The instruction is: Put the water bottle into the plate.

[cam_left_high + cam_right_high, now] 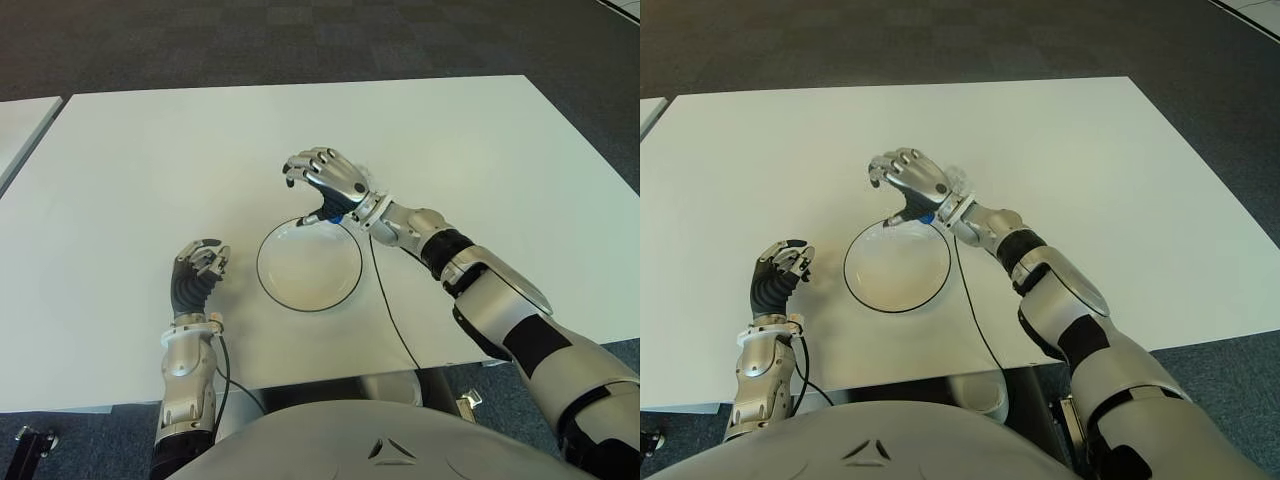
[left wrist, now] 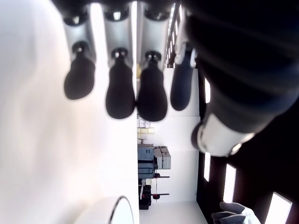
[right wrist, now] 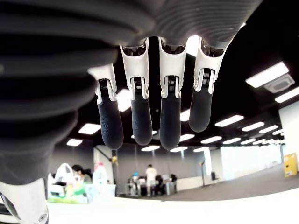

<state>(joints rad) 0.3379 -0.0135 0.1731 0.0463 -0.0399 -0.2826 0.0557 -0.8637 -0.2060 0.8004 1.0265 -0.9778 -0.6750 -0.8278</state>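
Observation:
A white plate [image 1: 300, 280] with a dark rim sits on the white table [image 1: 150, 150] near its front edge. My right hand [image 1: 312, 188] hovers over the plate's far rim, fingers spread and only slightly bent, thumb pointing down at the rim. The right wrist view shows the fingers [image 3: 169, 116] with nothing between them. The water bottle is almost wholly hidden by this hand. Only a blue bit [image 1: 334, 213] under the palm and some clear plastic [image 1: 959, 180] behind the knuckles show. My left hand [image 1: 200, 268] is to the left of the plate, fingers loosely bent and holding nothing.
A thin black cable [image 1: 390, 310] runs from my right wrist over the table's front edge. A second white table [image 1: 20, 125] stands at the far left, with dark carpet [image 1: 300, 40] beyond. The plate's edge [image 2: 105, 212] shows in the left wrist view.

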